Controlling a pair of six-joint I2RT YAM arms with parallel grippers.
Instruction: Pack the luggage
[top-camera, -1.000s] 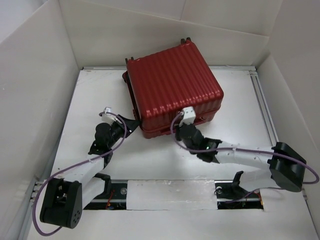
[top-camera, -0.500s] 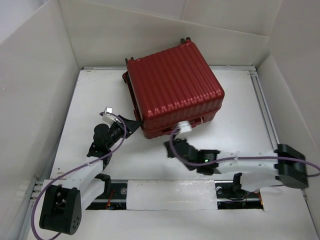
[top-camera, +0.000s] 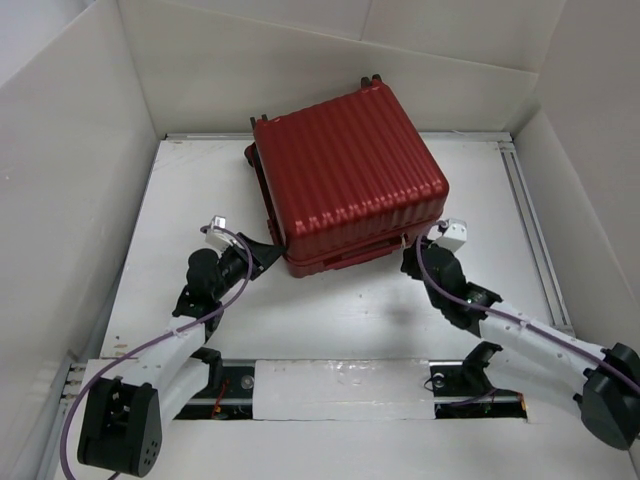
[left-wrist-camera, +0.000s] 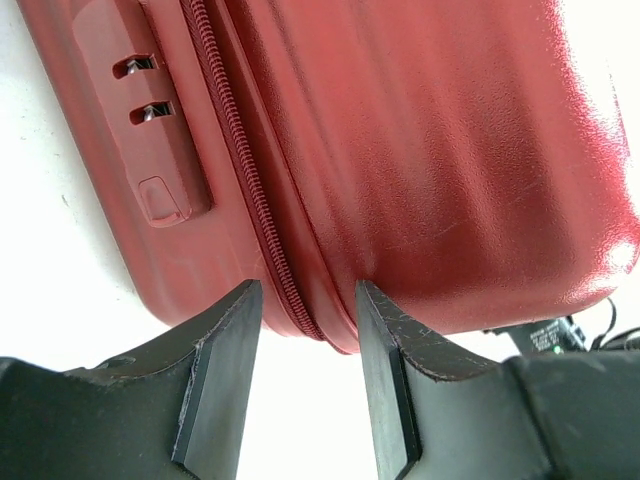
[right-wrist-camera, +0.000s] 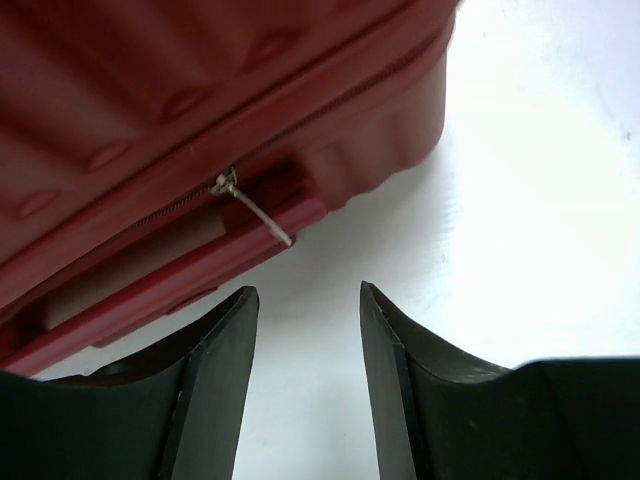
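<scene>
The luggage (top-camera: 345, 180) is a red ribbed hard-shell suitcase lying shut in the middle of the table. My left gripper (top-camera: 268, 250) is at its front-left corner. In the left wrist view the luggage (left-wrist-camera: 420, 150) fills the frame, and the open left gripper (left-wrist-camera: 305, 300) has its tips either side of the zip seam (left-wrist-camera: 240, 170), with the seam's lower end and bare table between them. My right gripper (top-camera: 410, 258) is at the front-right corner. It is open and empty (right-wrist-camera: 305, 300), a short way from the luggage (right-wrist-camera: 150, 90), whose metal zip pull (right-wrist-camera: 255, 212) hangs loose.
White walls (top-camera: 70, 180) enclose the table on the left, back and right. A metal rail (top-camera: 530, 220) runs along the right side, and a slotted strip (top-camera: 340, 390) between the arm bases runs along the near edge. A combination lock (left-wrist-camera: 150, 100) sits beside the zip.
My right arm has swung from the middle of the luggage's front side to its front-right corner, and its jaws have gone from shut to open. The left arm has barely moved.
</scene>
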